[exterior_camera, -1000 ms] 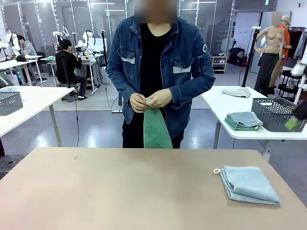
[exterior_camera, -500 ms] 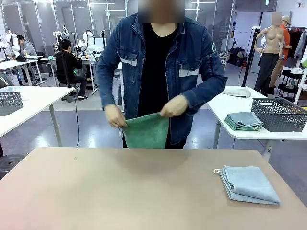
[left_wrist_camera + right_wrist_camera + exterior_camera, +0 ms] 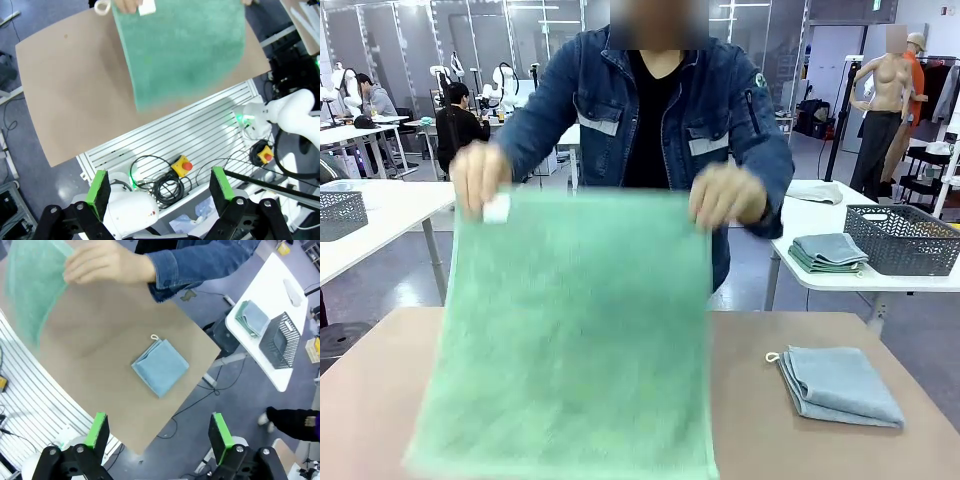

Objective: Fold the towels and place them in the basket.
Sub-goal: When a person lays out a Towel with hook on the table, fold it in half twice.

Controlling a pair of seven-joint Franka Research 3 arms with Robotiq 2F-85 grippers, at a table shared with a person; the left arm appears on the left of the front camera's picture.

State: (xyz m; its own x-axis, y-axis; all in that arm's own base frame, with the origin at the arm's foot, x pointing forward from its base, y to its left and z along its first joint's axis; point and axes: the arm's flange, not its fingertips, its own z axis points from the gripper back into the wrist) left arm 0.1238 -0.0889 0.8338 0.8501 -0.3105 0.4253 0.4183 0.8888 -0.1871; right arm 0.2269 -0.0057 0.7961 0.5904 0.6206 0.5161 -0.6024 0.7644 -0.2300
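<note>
My left gripper [image 3: 159, 187] hangs high above the near edge of the counter [image 3: 65, 90], its jaws spread wide with nothing between them. At the far side the person holds the green towel [image 3: 570, 340] opened out and hanging like a sheet. Its lower edge comes down in front of the counter top, and I cannot tell whether it touches. The hand on my left [image 3: 480, 175] grips one top corner, just above a small white tag [image 3: 496, 208]. The hand on my right [image 3: 728, 195] grips the other top corner. The cloth and both hands look blurred.

Further right, the blue-grey towel [image 3: 840, 385] lies folded flat on the counter, well apart from the green one. Its white loop [image 3: 772, 357] sticks out at the corner nearest the middle. Behind it, on a white table [image 3: 780, 215], a dark mesh basket [image 3: 905, 240] stands just beside a small stack of folded towels [image 3: 828, 252].

My right gripper [image 3: 158, 432] is also fully open and empty, high above the counter and looking down on the blue-grey towel.
</note>
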